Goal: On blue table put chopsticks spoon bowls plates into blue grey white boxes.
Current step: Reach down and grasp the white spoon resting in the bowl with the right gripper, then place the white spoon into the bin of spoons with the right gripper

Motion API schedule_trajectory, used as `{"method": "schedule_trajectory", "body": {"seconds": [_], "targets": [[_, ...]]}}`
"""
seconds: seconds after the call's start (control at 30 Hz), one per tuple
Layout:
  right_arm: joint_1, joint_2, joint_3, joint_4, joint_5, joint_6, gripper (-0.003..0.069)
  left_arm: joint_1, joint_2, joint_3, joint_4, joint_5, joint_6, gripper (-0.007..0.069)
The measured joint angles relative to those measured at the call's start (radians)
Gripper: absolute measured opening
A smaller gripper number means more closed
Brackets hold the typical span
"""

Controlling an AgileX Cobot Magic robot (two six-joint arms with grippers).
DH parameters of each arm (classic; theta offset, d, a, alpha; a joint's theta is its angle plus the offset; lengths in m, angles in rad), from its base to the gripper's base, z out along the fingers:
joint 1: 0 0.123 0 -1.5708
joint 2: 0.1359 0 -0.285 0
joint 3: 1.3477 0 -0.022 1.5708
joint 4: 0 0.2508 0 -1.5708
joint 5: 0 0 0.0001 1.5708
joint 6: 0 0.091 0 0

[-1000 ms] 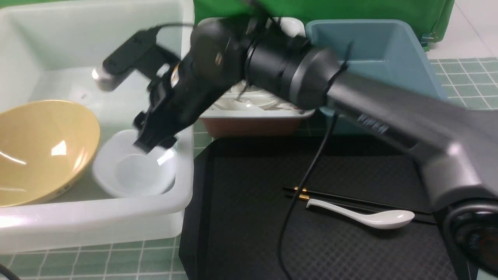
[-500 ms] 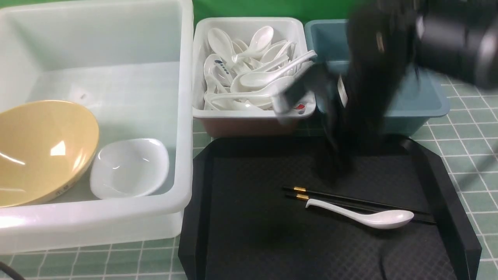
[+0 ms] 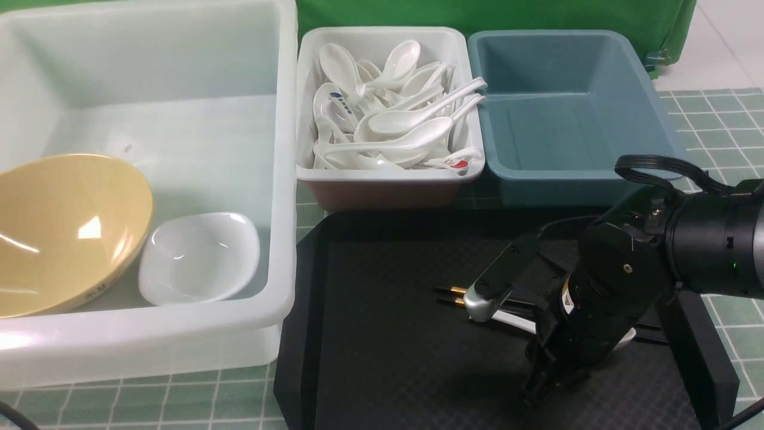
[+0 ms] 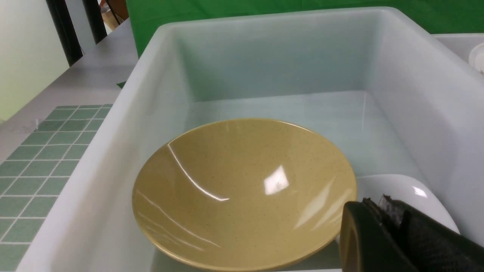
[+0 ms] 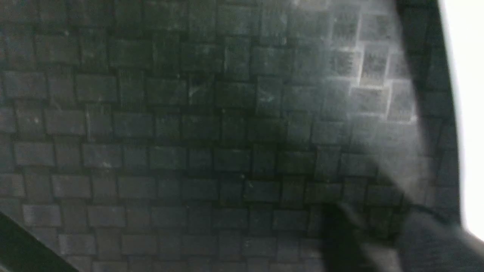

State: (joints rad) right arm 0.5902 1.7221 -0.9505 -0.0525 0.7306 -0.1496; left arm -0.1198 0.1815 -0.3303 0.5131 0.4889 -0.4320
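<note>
A: Where is the right gripper (image 3: 539, 389)?
B: Low over the black diamond-textured tray (image 3: 388, 334), pointing down at its floor, right by the plain glossy white soup spoon (image 3: 514, 322). The arm covers most of that spoon. Only a bit of handle and a sliver of the scoop show.
A: Is it holding the spoon?
B: Not yet; it is still closing. In the front view the wrist hides the jaws.
A: And the thin black chopsticks with gold bands (image 3: 456, 291)?
B: On the tray just behind the spoon, banded ends to the left, the rest running under the arm.
A: The left gripper (image 4: 378, 206)?
B: Closed with nothing in it, in front of the very large translucent white tub (image 3: 179, 54). Inside that tub the glossy mustard-yellow round bowl (image 3: 65, 233) sits tilted on the left. The small shallow white rounded-square dish (image 3: 200, 257) lies close against it on the right.
A: The other tubs?
B: The small white tub with a brownish base (image 3: 388, 194) holds a heap of white spoons (image 3: 394, 119). The blue-grey tub (image 3: 561, 125) stands just beside it on the pale green tiled bench (image 3: 716, 119).
</note>
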Motion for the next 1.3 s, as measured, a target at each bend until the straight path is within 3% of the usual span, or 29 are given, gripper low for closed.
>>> {"method": "schedule_trajectory", "body": {"seconds": [0.03, 0.07, 0.13, 0.33, 0.43, 0.57, 0.7, 0.8, 0.87, 0.93, 1.13, 1.3], "targets": [[0.0, 0.0, 0.0, 0.0, 0.001, 0.0, 0.0169, 0.0, 0.0, 0.0, 0.0, 0.0, 0.0, 0.0001], [0.0, 0.001, -0.012, 0.002, 0.024, 0.0, 0.008, 0.0, 0.0, 0.0, 0.0, 0.0, 0.0, 0.0001], [0.0, -0.004, -0.026, 0.003, 0.057, -0.005, 0.0042, 0.0, 0.0, 0.0, 0.0, 0.0, 0.0, 0.0001], [0.0, -0.062, -0.065, 0.0, 0.112, 0.006, 0.0048, 0.0, 0.0, 0.001, 0.001, 0.0, 0.0, 0.0001], [0.0, -0.071, -0.08, -0.019, 0.118, 0.012, 0.0118, 0.0, 0.0, 0.018, 0.018, -0.017, 0.0, 0.0001], [0.0, -0.023, -0.08, -0.102, 0.089, 0.012, 0.0283, 0.0, 0.0, 0.033, 0.031, -0.045, 0.0, 0.0001], [0.0, 0.05, -0.081, -0.153, 0.09, 0.012, 0.0356, 0.0, 0.0, 0.036, 0.034, -0.047, 0.0, 0.0001], [0.001, 0.07, -0.093, -0.172, 0.113, 0.01, 0.0311, 0.0, 0.0, 0.036, 0.036, -0.047, 0.0, 0.0001], [0.001, 0.073, -0.108, -0.173, 0.14, 0.008, 0.0163, 0.0, 0.0, 0.036, 0.037, -0.048, 0.0, 0.0001], [0.001, 0.07, -0.131, -0.137, 0.195, 0.003, 0.0083, 0.0, 0.0, 0.036, 0.037, -0.05, 0.0, 0.0001], [0.032, -0.022, -0.272, -0.007, 0.261, -0.093, 0.0081, 0.0, 0.0, 0.036, 0.053, -0.05, 0.0, 0.0001], [0.031, -0.052, -0.478, 0.027, -0.195, -0.144, 0.0081, 0.0, 0.0, 0.036, 0.059, -0.05, 0.0, 0.0001]]}}
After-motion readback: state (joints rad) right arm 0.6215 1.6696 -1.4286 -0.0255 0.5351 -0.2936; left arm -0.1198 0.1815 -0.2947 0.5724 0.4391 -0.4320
